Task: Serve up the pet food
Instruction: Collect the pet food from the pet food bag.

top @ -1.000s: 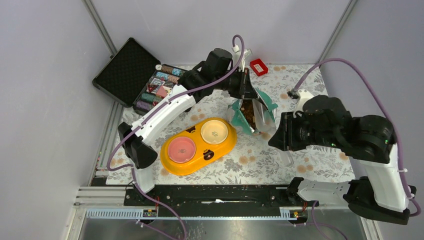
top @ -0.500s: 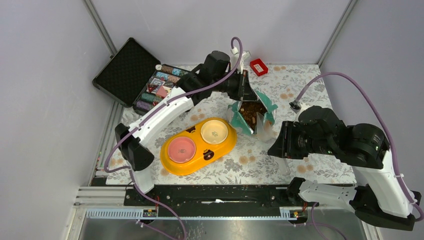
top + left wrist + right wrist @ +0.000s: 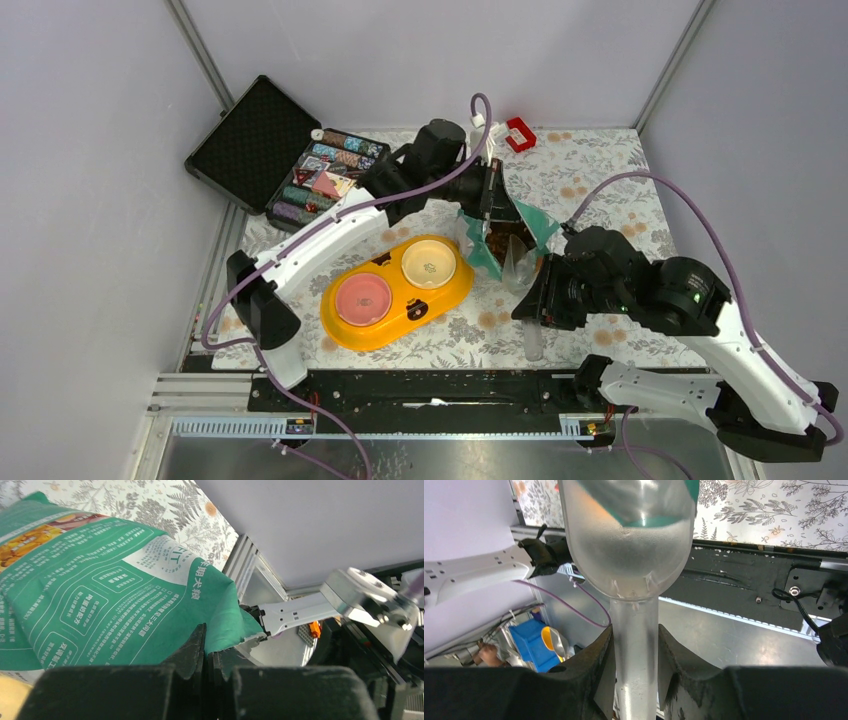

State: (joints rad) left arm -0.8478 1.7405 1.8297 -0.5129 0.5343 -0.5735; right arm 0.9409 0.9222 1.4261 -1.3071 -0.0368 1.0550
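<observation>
On floral tablecloth (image 3: pixel 600 180): pinching floppy teal-and-white pouch (image 3: pixel 100 605) by its rim with left gripper (image 3: pixel 207 645), clamping clear plastic scoop (image 3: pixel 629 545) by its handle with right gripper (image 3: pixel 634 645); loose, dark brown kibble (image 3: pixel 498 238) best scooped.

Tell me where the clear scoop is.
In the top view the scoop is right of centre, bowl at the pouch mouth, handle clamped in the right gripper.

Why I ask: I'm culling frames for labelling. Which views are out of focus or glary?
Top external: even, soft light, sharp throughout, no glare. Left wrist: the print on the pouch is crisp, but the jaws of the left gripper are a dark, soft mass. Right wrist: the frosted scoop sits close and slightly soft, with a dull sheen on the steel surface behind.
</observation>
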